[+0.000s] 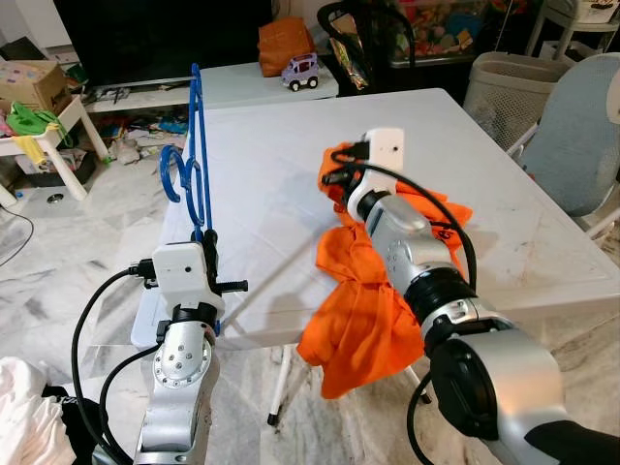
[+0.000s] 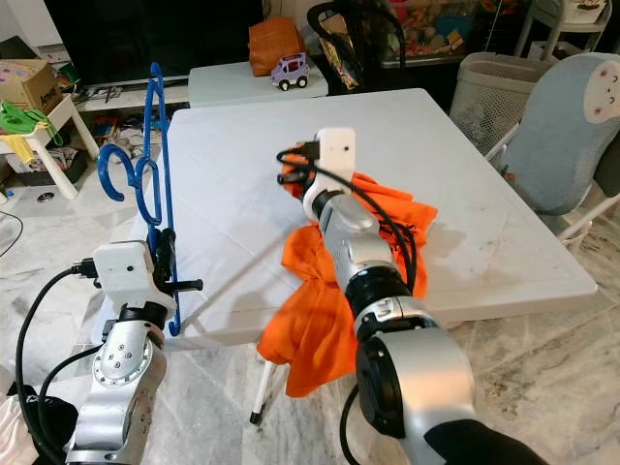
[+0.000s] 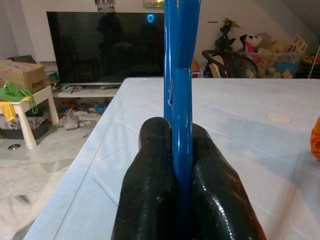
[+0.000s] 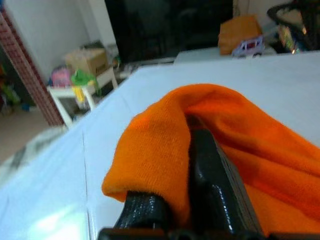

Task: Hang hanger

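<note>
A blue plastic hanger stands upright at the white table's left edge, its hooks curling left. My left gripper is shut on its lower bar, and the wrist view shows both black fingers pinching the blue hanger. An orange garment lies on the table and droops over the front edge. My right gripper is shut on the top fold of the orange garment, with black fingers pressed into the cloth.
A toy car and an orange bag sit on a low table behind. A dark TV, a white laundry basket and a grey chair surround the table. White cloth lies on the floor at left.
</note>
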Robot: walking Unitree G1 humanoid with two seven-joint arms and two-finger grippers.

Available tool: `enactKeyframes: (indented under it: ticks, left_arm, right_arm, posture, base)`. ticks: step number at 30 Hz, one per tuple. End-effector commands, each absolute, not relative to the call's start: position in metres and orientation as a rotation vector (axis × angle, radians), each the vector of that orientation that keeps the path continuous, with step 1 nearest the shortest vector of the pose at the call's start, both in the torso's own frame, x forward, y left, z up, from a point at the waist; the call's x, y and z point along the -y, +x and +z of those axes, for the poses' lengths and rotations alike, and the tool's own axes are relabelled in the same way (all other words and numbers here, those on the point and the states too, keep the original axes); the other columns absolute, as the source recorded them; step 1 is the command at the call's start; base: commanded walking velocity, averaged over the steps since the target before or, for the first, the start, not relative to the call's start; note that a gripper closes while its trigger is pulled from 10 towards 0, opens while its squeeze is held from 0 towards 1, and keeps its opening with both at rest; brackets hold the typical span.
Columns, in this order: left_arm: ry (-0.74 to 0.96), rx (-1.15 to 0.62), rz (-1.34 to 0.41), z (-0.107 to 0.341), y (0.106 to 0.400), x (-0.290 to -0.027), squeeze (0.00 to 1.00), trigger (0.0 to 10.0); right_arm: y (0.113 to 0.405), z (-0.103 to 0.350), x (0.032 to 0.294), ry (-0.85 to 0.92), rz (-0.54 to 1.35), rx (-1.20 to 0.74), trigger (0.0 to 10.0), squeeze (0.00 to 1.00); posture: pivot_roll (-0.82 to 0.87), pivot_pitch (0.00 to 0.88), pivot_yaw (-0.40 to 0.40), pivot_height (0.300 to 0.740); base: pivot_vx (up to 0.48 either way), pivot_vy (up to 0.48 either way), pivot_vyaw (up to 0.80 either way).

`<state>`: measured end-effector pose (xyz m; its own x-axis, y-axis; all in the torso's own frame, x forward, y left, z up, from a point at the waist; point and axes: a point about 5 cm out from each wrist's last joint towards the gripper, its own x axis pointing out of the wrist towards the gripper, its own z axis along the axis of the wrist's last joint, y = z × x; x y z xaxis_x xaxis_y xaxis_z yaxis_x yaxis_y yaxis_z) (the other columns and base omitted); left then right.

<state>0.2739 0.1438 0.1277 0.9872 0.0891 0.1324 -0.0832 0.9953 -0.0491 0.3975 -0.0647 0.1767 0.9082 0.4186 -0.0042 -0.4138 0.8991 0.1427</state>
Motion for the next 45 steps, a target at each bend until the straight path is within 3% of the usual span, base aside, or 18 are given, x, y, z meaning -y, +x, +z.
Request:
enactKeyframes:
  ticks: [1, 10, 11, 12, 13, 29, 45]
  left_arm:
    - [-0.033, 0.058, 0.099, 0.112, 0.271, -0.146, 0.0, 10.0]
    - [-0.034, 0.051, 0.093, 0.111, 0.273, -0.145, 0.0, 10.0]
    - [-0.033, 0.05, 0.091, 0.11, 0.273, -0.145, 0.0, 10.0]
    - [-0.033, 0.05, 0.091, 0.11, 0.273, -0.145, 0.0, 10.0]
    - [-0.032, 0.049, 0.091, 0.11, 0.273, -0.145, 0.0, 10.0]
    - [-0.068, -0.047, 0.122, 0.09, 0.258, -0.166, 0.0, 10.0]
    - [-0.057, -0.08, 0.113, 0.087, 0.263, -0.165, 0.0, 10.0]
  right_arm:
    - [0.396, 0.172, 0.066, 0.097, 0.452, -0.035, 10.0, 1.0]
    - [0.392, 0.151, 0.095, -0.123, 0.454, -0.103, 10.0, 1.0]
    - [0.391, 0.149, 0.098, -0.112, 0.443, -0.104, 10.0, 0.87]
    - [0.391, 0.149, 0.098, -0.112, 0.443, -0.104, 10.0, 0.87]
    - [0.391, 0.148, 0.1, -0.096, 0.433, -0.102, 10.0, 0.0]
    - [0.377, 0.138, 0.138, 0.107, 0.173, 0.024, 10.0, 0.0]
    - [0.373, 0.14, 0.129, 0.121, 0.178, 0.048, 10.0, 0.0]
  posture:
    - [-0.04, 0.0, 0.022, 0.74]
    - [-0.06, 0.0, 0.033, 0.74]
    - [-0.06, 0.0, 0.036, 0.74]
    - [-0.06, 0.0, 0.036, 0.74]
    - [-0.06, 0.0, 0.037, 0.74]
    - [-0.05, 0.0, 0.042, 0.74]
    - [-0.05, 0.0, 0.044, 0.74]
  base:
    - [0.0, 0.0, 0.0]
    - [0.0, 0.0, 0.0]
    - [0.0, 0.0, 0.0]
    - [0.0, 0.0, 0.0]
    - [0.0, 0.0, 0.0]
    - [0.0, 0.0, 0.0]
    - [0.0, 0.0, 0.0]
